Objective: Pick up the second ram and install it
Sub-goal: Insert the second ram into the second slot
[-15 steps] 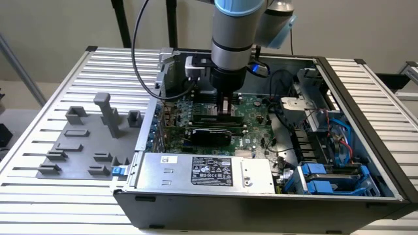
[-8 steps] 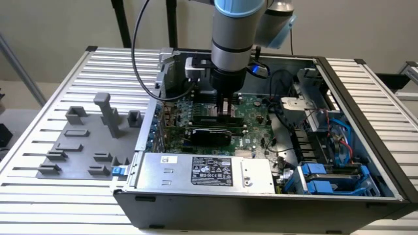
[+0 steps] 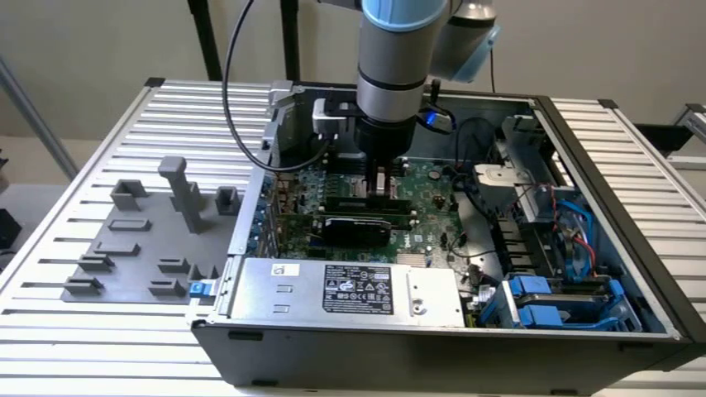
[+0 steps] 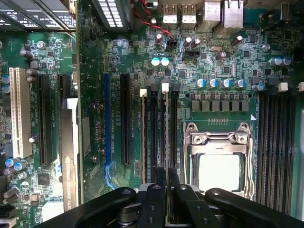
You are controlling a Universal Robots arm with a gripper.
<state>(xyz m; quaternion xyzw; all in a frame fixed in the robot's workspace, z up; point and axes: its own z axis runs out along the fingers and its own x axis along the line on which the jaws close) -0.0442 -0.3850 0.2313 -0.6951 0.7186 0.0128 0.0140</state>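
Note:
The second ram (image 4: 166,133) shows edge-on as a thin green strip standing upright over the black memory slots (image 4: 154,133) beside the CPU socket (image 4: 218,166). My gripper (image 4: 166,183) is shut on its middle, one black finger on each side. Whether the strip sits fully in its slot I cannot tell. Another thin strip (image 4: 143,137) stands in the neighbouring slot with a white clip at its end. In the exterior view my gripper (image 3: 381,184) reaches straight down into the open computer case (image 3: 574,124), right over the motherboard.
A black card with a green edge (image 3: 353,225) lies across the board close to the gripper. A grey holder tray (image 3: 132,248) with upright blocks sits on the slatted table at the exterior view's left. The power supply (image 3: 342,289) and blue plastic holders (image 3: 563,298) line the case's near side.

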